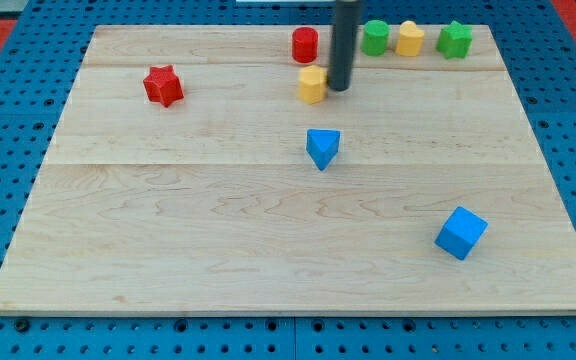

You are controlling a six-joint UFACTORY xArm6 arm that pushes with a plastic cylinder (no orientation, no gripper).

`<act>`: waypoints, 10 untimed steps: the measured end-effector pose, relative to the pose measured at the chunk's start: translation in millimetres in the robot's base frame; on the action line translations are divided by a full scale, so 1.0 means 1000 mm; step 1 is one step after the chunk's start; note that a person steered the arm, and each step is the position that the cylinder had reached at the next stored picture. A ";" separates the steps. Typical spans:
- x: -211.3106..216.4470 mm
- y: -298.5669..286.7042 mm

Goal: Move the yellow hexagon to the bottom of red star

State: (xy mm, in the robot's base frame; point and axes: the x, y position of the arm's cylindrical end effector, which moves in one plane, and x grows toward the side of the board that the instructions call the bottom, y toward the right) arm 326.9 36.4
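The yellow hexagon (312, 84) lies near the view's top, a little right of centre. The red star (163, 85) lies far to its left, at about the same height in the view. My tip (339, 88) is right beside the yellow hexagon, on its right side, touching it or nearly so. The dark rod rises from there out of the view's top.
A red cylinder (305, 44) sits just above the yellow hexagon. A green cylinder (374, 37), a yellow block (410, 39) and a green star (455, 39) line the top right. A blue triangle (322, 147) lies mid-board. A blue cube (460, 232) lies lower right.
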 end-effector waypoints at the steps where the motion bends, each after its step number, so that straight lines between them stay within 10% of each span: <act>1: 0.009 -0.019; 3: -0.025 0.000; 8: 0.044 -0.142; 10: 0.080 -0.109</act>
State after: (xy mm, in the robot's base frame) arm 407.0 -72.2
